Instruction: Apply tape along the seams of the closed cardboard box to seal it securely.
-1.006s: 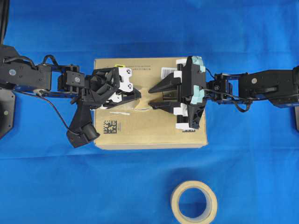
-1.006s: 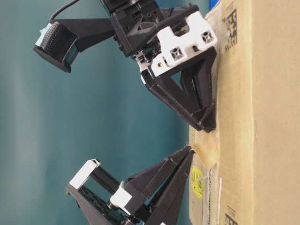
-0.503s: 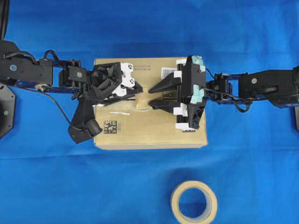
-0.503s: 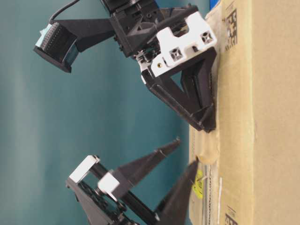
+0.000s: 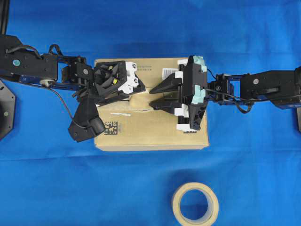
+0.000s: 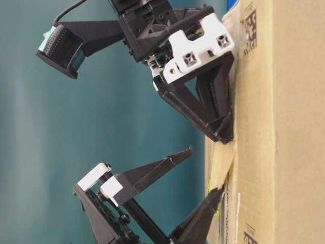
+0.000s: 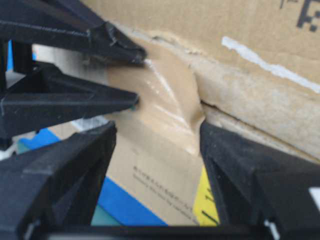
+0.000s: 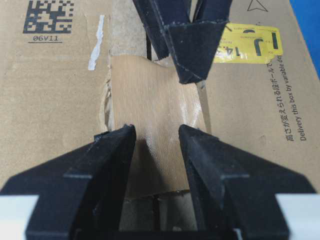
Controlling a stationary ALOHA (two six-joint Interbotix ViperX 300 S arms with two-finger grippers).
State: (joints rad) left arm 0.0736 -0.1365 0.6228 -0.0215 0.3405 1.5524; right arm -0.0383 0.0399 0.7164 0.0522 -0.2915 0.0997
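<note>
Atop one brown rectangular cardboard box, two black grippers meet, jaws apart: left gripper, right gripper. Between them, one tan paper tape piece covers the dark seam. One beige tape roll lies near the blue table's front edge.

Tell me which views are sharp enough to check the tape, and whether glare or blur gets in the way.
Right wrist view: the tape is sharp, its weave visible, with a pale sheen between the right gripper fingers. Left wrist view: soft overall, glare streaks on the tape, near fingers blurred. Table-level view: rotated sideways, and the cardboard box shows edge-on. Overhead view: evenly lit, but both grippers cover much of the tape.
</note>
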